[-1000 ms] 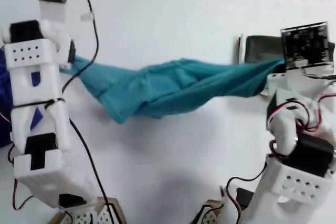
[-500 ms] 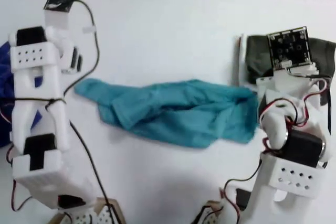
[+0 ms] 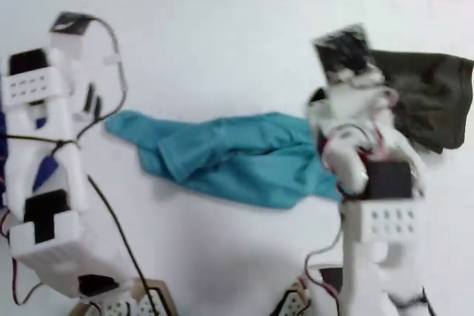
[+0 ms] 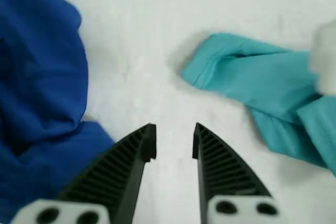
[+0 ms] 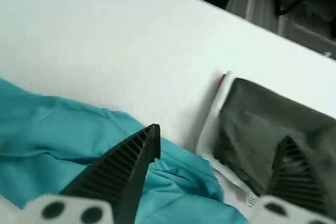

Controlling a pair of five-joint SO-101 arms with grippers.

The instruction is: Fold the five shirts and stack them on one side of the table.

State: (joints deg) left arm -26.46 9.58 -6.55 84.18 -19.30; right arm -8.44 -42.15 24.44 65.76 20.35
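A teal shirt (image 3: 229,157) lies loosely crumpled across the middle of the table, with one corner (image 4: 236,74) toward my left gripper. My left gripper (image 4: 173,141) hovers open over bare table between that corner and a blue shirt (image 4: 37,77); it holds nothing. My right gripper (image 5: 219,140) is wide open above the teal shirt's (image 5: 79,129) other end, close to a folded dark olive shirt (image 5: 273,129). The right arm (image 3: 370,183) covers that end in the high view.
The dark olive shirt (image 3: 429,105) rests at the right rear of the table on something white (image 5: 210,129). The left arm (image 3: 44,146) hides most of the blue shirt. Bare white tabletop (image 3: 222,42) stretches behind the teal shirt.
A second ago both grippers held the teal shirt stretched above the table. They let go and it now lies crumpled. The right arm has swung left over the shirt's end.
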